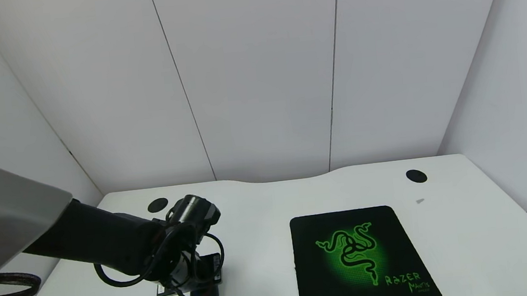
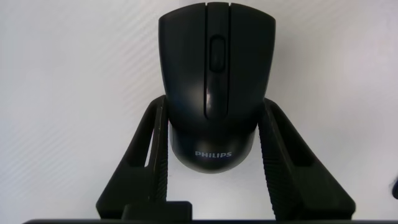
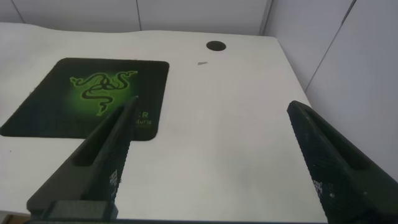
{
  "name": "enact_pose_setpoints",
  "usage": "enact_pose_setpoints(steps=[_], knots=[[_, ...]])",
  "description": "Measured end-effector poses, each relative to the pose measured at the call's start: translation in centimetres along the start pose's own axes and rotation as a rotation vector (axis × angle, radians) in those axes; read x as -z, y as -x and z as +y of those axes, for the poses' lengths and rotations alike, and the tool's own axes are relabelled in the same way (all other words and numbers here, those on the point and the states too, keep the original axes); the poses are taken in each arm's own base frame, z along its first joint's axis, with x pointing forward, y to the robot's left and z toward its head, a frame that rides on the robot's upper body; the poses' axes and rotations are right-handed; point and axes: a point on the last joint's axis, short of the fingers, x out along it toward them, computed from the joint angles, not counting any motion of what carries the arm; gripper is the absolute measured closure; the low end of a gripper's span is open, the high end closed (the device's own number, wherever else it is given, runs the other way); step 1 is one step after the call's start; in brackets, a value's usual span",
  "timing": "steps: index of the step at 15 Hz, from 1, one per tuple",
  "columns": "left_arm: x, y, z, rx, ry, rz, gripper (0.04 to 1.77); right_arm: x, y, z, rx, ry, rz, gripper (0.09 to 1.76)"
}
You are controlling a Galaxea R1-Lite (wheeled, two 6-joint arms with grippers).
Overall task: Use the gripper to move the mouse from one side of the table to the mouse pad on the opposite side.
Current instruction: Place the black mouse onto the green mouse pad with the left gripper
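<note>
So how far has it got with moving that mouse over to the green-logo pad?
It is early. The left pincer has reached the mouse on the robot's left side of the table, with a finger on each flank, seemingly touching. Whether it is lifted yet is unclear. The carry across and the set-down are left: the mouse pad on the right lies bare. The right pincer hangs open, off to the right.

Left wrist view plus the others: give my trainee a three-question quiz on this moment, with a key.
1. True or false: the left gripper has its fingers on both sides of the mouse.
2. Which side of the table holds the mouse pad? A) robot's left B) robot's right
3. Fill in: the right gripper is ____ and holds nothing.

Key: 1 true. 2 B. 3 open.
</note>
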Motion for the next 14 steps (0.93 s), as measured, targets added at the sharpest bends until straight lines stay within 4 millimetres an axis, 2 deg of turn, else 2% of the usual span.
enact_pose_setpoints(steps=[5,9,14], knots=[[-0.6,3.6,-1.7,-0.015,0.041,0.071,0.91,0.0,0.0,0.0,0.0,0.001,0.0,0.14],[-0.6,5.1,-4.3,0.041,0.035,0.034,0.91,0.0,0.0,0.0,0.0,0.001,0.0,0.14],[1.1,6.9,-8.6,0.097,0.007,0.026,0.91,0.0,0.0,0.0,0.0,0.001,0.0,0.14]])
